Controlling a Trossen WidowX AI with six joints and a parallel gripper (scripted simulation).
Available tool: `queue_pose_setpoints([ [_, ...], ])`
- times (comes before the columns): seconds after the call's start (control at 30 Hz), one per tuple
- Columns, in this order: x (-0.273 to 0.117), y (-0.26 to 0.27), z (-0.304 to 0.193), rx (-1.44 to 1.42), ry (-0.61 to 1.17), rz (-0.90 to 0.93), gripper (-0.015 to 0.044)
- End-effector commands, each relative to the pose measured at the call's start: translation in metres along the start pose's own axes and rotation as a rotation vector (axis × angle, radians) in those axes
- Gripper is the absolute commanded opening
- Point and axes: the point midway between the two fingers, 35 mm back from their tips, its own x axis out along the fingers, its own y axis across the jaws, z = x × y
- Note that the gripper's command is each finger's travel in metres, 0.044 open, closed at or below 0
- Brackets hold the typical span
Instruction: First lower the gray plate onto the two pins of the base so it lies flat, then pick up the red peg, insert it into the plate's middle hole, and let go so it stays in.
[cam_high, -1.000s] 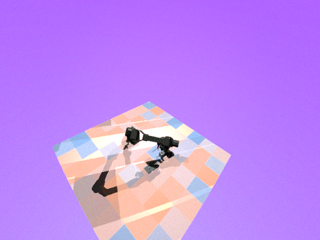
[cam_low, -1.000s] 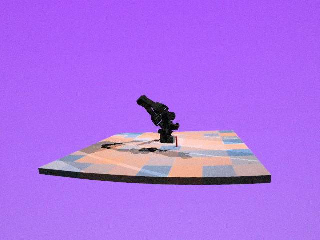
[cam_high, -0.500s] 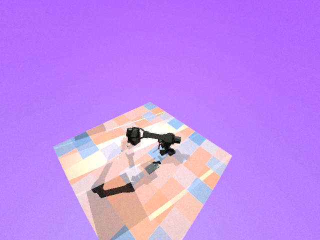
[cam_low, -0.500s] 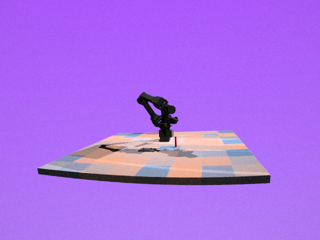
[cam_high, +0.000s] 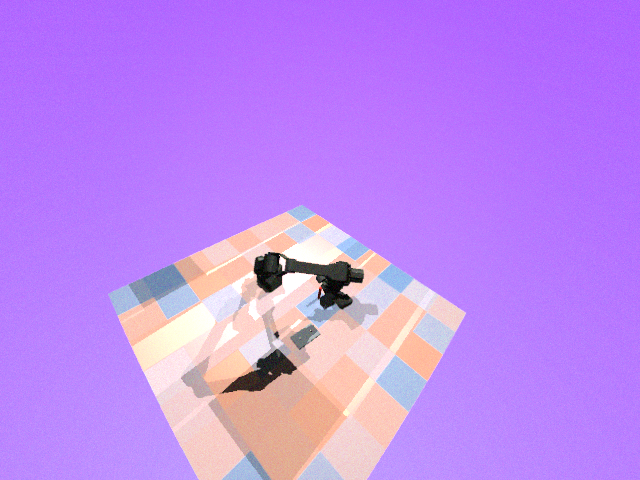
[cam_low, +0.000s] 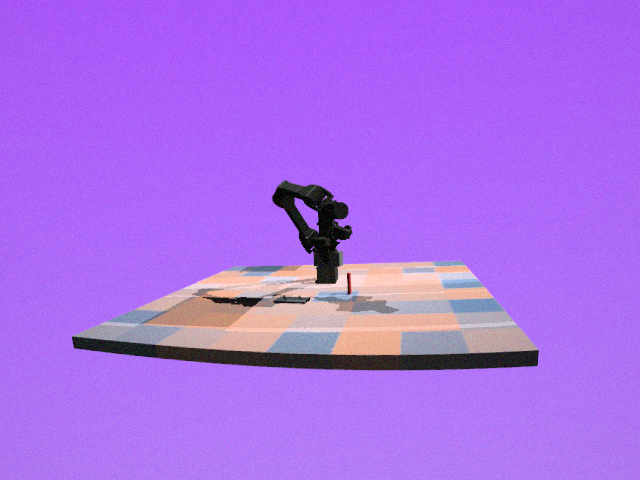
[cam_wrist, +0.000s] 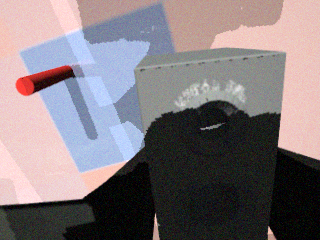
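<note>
No text, label, brand, number or sign can be read in any of the three views; on no surface can letters or digits be made out.

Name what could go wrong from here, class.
The gripper holds the plate away from the base; if its holes miss the two pins, it may sit tilted.

The red peg stands upright and unsupported, so a bump could topple it.

Shadow covers much of the plate, which might make lining up harder.
</note>
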Motion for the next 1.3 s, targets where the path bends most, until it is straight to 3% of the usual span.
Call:
queue_pose_setpoints([
  [0.0, 0.003, -0.006, -0.010, -0.002, -0.010, -0.001, 0.0000],
  [1.27, 0.062, -0.029, -0.115, -0.078, -0.007, -0.004, 0.0000],
])
